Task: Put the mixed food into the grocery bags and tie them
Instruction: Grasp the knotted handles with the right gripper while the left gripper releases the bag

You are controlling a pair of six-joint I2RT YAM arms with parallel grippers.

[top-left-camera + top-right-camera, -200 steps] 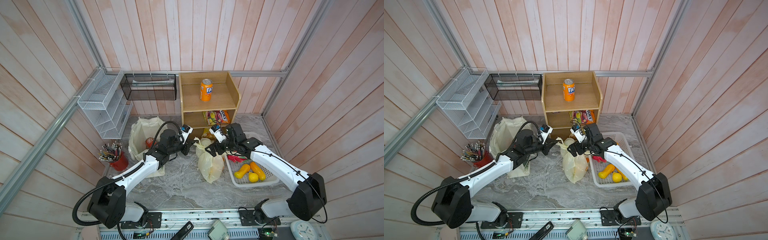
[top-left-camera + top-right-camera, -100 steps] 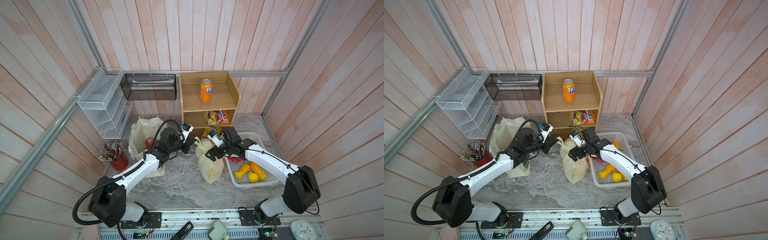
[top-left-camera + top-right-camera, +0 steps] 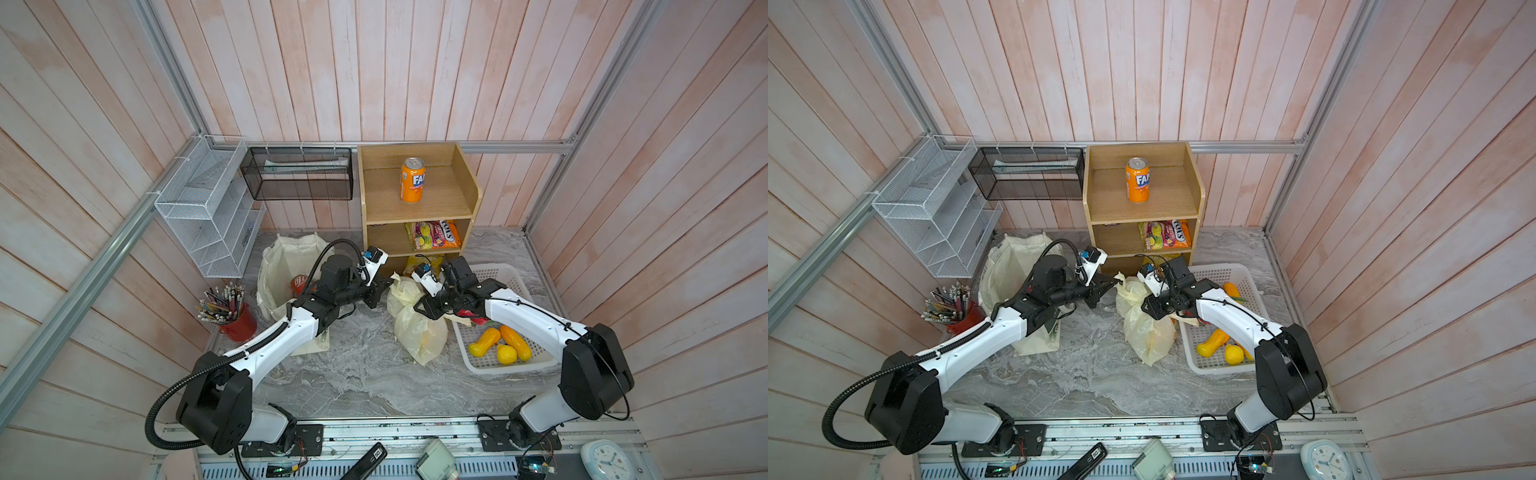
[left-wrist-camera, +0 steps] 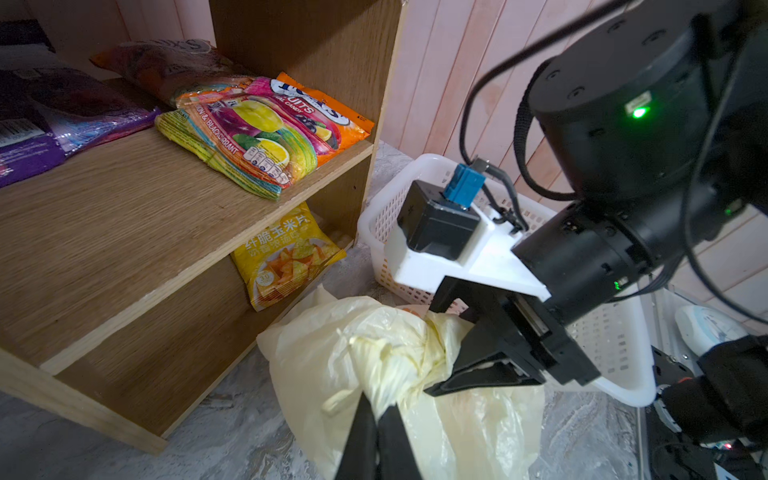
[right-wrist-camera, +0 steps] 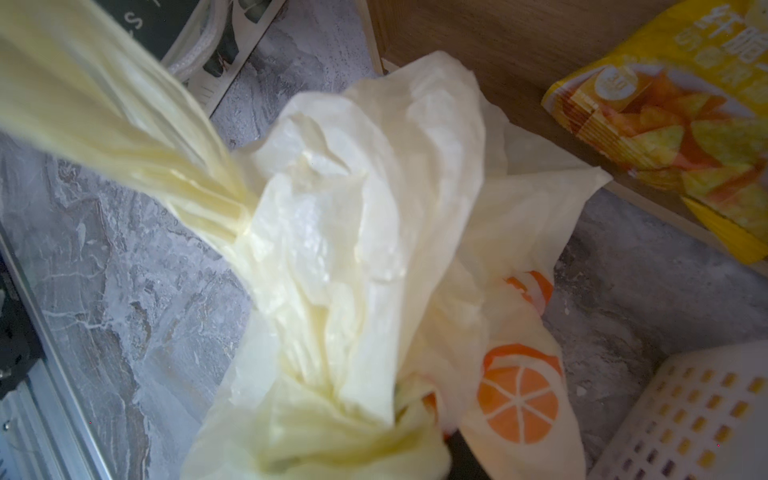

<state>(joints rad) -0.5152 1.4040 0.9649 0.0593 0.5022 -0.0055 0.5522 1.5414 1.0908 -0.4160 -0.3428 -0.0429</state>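
1. The pale-yellow plastic bag [image 3: 419, 336] stands on the marble worktop [image 3: 365, 386], between the cloth tote [image 3: 286, 257] and the white basket [image 3: 498, 368]. It is just in front of the wooden shelf [image 3: 415, 210], and its top is gathered and twisted.
2. The left gripper [image 4: 377, 415] reaches in from the tote's side. Its jaws are clenched on a thin twisted strand drawn out from the bag's top.
3. The right gripper [image 4: 430, 349] comes in from the basket's side. Its jaws are closing on a bunched wad of the bag's neck, close beside the left arm's strand.
4. An orange-slice print [image 5: 517, 405] shows on the bag's side.
5. A red can [image 3: 300, 284] sits inside the open tote.
6. Toy fruits [image 3: 507, 354], yellow and orange, lie in the basket's near end.
7. An orange can [image 3: 412, 179] stands on the shelf's top board, and a candy packet [image 3: 434, 235] lies on the board below.
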